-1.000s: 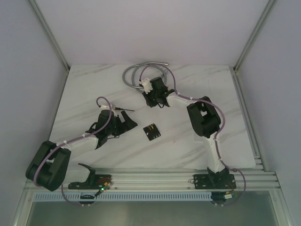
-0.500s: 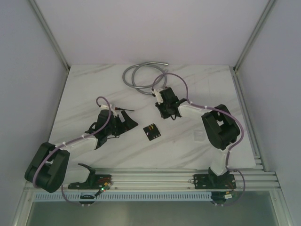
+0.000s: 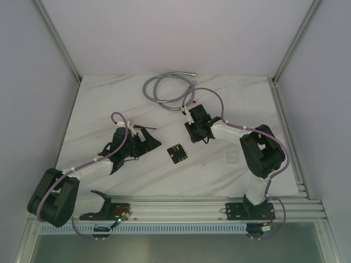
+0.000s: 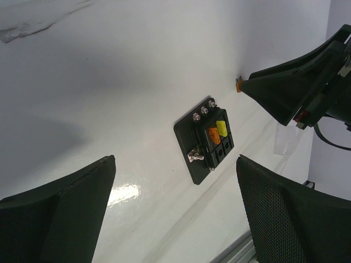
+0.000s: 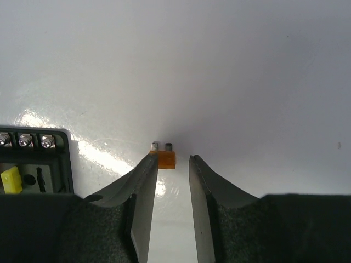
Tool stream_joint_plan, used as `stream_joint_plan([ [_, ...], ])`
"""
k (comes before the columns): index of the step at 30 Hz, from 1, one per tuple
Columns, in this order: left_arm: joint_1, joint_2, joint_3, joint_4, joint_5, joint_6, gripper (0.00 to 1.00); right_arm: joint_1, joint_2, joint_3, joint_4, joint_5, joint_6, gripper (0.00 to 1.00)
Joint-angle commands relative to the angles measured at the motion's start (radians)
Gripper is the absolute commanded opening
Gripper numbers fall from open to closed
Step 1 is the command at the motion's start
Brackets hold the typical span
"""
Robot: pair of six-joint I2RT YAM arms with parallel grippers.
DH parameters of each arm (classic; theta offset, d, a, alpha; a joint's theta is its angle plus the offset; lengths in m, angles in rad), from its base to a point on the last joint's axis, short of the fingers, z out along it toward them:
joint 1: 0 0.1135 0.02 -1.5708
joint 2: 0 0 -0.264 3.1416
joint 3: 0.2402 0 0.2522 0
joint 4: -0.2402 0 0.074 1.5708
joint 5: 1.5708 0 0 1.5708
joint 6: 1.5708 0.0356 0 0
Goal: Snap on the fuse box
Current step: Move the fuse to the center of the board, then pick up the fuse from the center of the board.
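Mid-bench, fuse box (image 3: 176,153) looks light, rigid (probably slides): grip raised block's sides. Left jaws wide; right jaws slightly apart at orange fuse (image 5: 163,158).

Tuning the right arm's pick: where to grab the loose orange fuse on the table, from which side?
Pinch the orange fuse by its plastic body, across the width, coming from the end opposite its two metal blades, which point away from the right gripper. It lies flat on the table, so come in low. It sits off-centre between the jaws, toward the fuse box; probably recentre first.
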Motion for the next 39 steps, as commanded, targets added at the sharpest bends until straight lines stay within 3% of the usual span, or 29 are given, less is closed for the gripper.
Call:
stream_joint_plan([
  [1,0.007,-0.022,0.003,0.006,0.015,-0.006,1.00,0.000,-0.034,-0.002,-0.044,-0.012,0.023,0.37],
  [16,0.006,-0.009,0.004,0.009,0.016,-0.005,1.00,0.012,-0.027,0.012,-0.057,-0.014,0.065,0.46],
  [27,0.006,-0.007,0.002,0.011,0.020,-0.007,1.00,0.040,0.023,0.016,-0.068,0.041,0.056,0.42],
  [35,0.006,-0.015,-0.002,0.012,0.022,-0.009,1.00,0.039,0.047,0.016,-0.066,0.038,0.050,0.33],
  [39,0.006,-0.013,-0.002,0.014,0.027,-0.011,1.00,0.039,0.040,0.009,-0.060,0.054,0.050,0.35],
])
